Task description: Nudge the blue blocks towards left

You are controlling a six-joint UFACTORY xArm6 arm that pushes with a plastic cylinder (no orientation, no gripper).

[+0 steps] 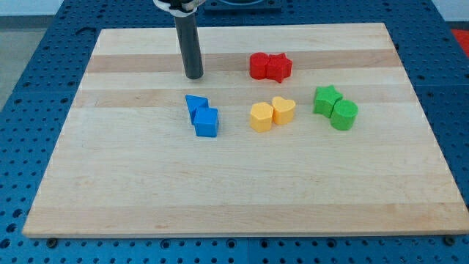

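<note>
I'm looking at my rod, a straight, smooth, dark grey cylinder showing a faint sheen, ending in my tip (193, 75), blunt and slightly darker. A white and black collar is ringing its top.

My tip (193, 76) rests on the wooden board (110, 191), toward the view's top. Just below it, slightly to the view's right, sit 2 blocks touching: the blue triangular block (195, 105) nearer my tip, the blue cube (207, 122) beyond it. To the view's right of my tip, at about its level, 2 red blocks (270, 66) touch. Further right and lower lie the yellow hexagonal block (260, 116) and yellow heart block (284, 110), touching. Furthest right, the green star block (327, 99) and green cylinder (344, 115) appear to touch.
</note>
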